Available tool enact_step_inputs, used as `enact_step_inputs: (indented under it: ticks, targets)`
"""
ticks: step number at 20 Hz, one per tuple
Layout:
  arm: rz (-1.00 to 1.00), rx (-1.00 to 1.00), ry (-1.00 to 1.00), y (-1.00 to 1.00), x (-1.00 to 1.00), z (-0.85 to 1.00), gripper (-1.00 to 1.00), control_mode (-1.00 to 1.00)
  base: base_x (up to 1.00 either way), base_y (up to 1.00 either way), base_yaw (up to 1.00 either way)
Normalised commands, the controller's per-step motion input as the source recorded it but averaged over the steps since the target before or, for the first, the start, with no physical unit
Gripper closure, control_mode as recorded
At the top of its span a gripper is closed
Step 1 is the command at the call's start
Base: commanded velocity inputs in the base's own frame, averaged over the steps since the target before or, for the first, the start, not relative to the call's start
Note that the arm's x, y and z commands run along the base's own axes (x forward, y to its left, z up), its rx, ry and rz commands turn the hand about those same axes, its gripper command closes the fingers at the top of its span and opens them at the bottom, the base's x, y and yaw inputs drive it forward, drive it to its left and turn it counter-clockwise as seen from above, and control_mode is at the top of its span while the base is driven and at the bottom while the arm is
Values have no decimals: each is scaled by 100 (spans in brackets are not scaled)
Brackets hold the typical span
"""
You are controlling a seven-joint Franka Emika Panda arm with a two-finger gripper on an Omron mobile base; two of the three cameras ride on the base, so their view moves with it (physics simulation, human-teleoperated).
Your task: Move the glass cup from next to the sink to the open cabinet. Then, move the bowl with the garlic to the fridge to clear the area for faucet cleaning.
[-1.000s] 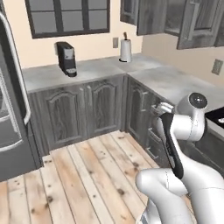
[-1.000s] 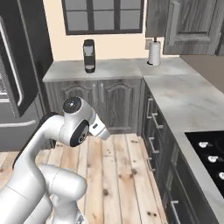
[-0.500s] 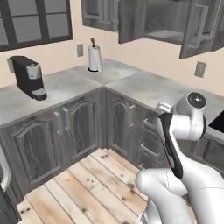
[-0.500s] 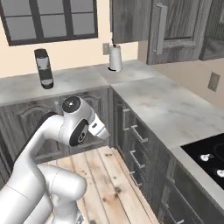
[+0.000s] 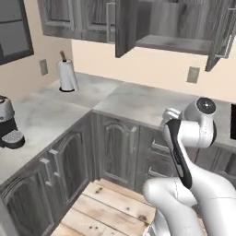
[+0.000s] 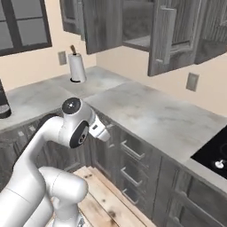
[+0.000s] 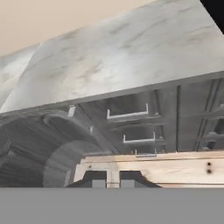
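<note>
The cabinet (image 5: pixel 152 25), dark grey wood-grain, hangs along the top of the left base view, its door (image 5: pixel 123 27) swung open, shelf bare.

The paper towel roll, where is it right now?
The paper towel roll stands in the counter corner by the wall, under the cabinets, upper left in both base views.

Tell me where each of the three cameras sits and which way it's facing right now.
Left base view: behind the arm, on its left, facing the corner counter, paper towel roll and coffee machine.
Right base view: behind on the right, facing the same counter, roll and the open cabinet; arm lower left.
Hand view: on the hand, tilted, looking past the shut tool at counter and drawers.
</note>
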Motion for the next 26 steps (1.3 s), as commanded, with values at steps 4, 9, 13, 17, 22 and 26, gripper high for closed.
enact_step_inputs:
  ticks: [4,9,13,17,22,26]
  targets:
    - [0,0,0,0,0,0,100,100,100,84,-62]
    - [0,0,0,0,0,0,100,100,97,85,-61]
    - [0,0,0,0,0,0,100,100,100,65,-60]
    - [0,0,0,0,0,0,100,100,99,3,-26]
    - [0,0,0,0,0,0,100,100,27,-47,0]
    - [0,0,0,0,0,0,100,100,72,-4,-2]
